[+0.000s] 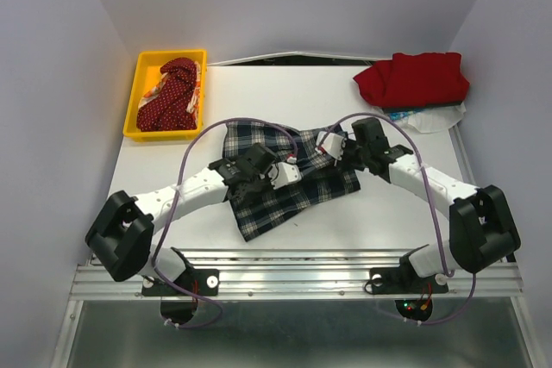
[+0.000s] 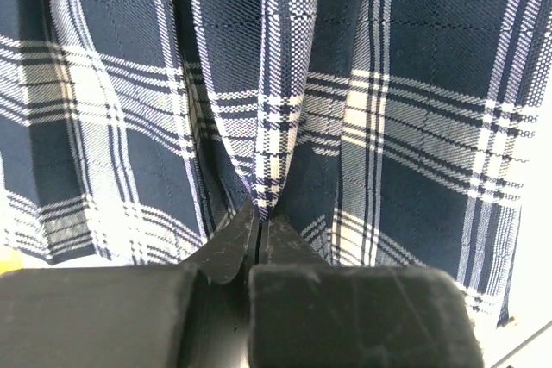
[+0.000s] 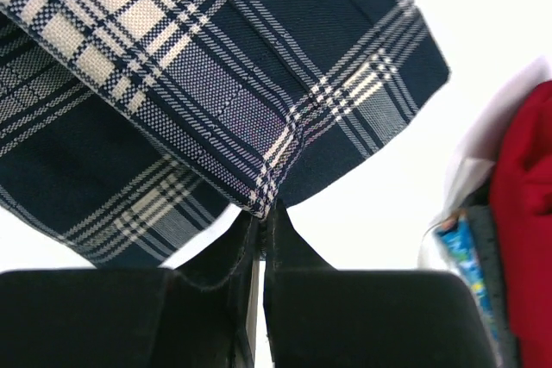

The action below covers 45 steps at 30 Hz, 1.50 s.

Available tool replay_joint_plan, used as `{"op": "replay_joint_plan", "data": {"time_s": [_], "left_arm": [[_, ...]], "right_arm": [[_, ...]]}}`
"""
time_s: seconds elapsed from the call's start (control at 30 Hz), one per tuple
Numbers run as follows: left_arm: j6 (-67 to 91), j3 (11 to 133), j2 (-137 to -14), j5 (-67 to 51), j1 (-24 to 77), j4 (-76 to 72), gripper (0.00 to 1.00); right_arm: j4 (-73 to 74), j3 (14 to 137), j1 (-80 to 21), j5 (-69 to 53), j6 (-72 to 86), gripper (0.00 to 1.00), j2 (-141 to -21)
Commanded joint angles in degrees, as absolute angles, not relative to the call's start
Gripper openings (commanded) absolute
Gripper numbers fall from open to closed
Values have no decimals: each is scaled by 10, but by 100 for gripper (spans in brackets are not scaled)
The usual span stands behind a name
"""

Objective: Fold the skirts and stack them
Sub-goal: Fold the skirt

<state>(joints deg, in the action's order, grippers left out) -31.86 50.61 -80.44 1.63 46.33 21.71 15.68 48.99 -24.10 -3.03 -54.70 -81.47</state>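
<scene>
1. Surroundings: the plain red skirt (image 1: 414,79) lies bunched at upper right on white sheeting (image 1: 442,116). Both arms reach over the frame's centre.
2. Container: the yellow tray (image 1: 129,120), upper left, holds the crumpled dotted skirt (image 1: 171,96).
3. The plaid skirt (image 1: 259,208) – woven, pleated – lies at centre on the white table (image 1: 285,84).
4. The left gripper (image 2: 260,213) and right gripper (image 3: 261,211) each pinch a fold of the plaid skirt, fingers pressed together.

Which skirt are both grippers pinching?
The navy plaid skirt at mid-table: left gripper and right gripper are each shut on it. The dark red dotted skirt lies in the yellow tray; the plain red skirt sits far right.
</scene>
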Motion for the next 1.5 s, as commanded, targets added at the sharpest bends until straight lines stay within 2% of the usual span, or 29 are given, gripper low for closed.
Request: {"op": "replay_joint_plan", "data": {"time_s": [0.0, 0.17, 0.37, 0.6, 0.8, 0.83, 0.87, 0.93, 0.97, 1.03, 1.07, 1.1, 1.13, 1.17, 1.2, 1.27, 1.43, 1.47], "left_arm": [[-343, 569, -757, 21, 435, 290, 0], [-372, 650, -730, -47, 431, 394, 0], [-405, 712, -718, -112, 449, 534, 0], [-401, 571, -713, -148, 502, 505, 0], [-389, 452, -772, -127, 524, 369, 0], [-379, 449, -788, -122, 523, 357, 8], [-373, 447, -794, -113, 523, 339, 21], [-367, 448, -795, -113, 523, 327, 31], [-362, 448, -790, -113, 523, 322, 46], [-361, 460, -771, -112, 523, 321, 56], [-365, 467, -761, -106, 523, 326, 66], [-366, 489, -750, -105, 523, 333, 71], [-370, 503, -722, -107, 521, 356, 78], [-370, 518, -706, -109, 521, 366, 94], [-368, 547, -691, -111, 521, 373, 98], [-356, 578, -657, -103, 521, 384, 99], [-260, 652, -684, -47, 520, 355, 98], [-245, 656, -693, -40, 513, 346, 94]], "right_arm": [[170, 569, -244, -35, -549, 1, -796], [249, 611, -244, -58, -550, 1, -766], [273, 563, -250, -65, -567, 1, -727], [231, 462, -290, -68, -544, 1, -737], [186, 387, -321, -60, -547, 1, -740], [178, 375, -321, -55, -545, 3, -744], [162, 373, -321, -41, -545, 4, -749], [147, 372, -321, -21, -547, 4, -763], [137, 374, -321, -13, -549, 3, -779], [131, 374, -321, -4, -558, 3, -789], [127, 375, -321, -2, -555, 6, -793], [129, 381, -321, -2, -549, 16, -792], [146, 388, -321, -2, -541, 45, -789], [153, 395, -321, -2, -535, 56, -774], [157, 409, -321, 14, -526, 62, -763], [163, 425, -321, 16, -492, 68, -738], [182, 522, -296, 39, -363, 74, -692], [198, 536, -274, 38, -344, 76, -693]]}}
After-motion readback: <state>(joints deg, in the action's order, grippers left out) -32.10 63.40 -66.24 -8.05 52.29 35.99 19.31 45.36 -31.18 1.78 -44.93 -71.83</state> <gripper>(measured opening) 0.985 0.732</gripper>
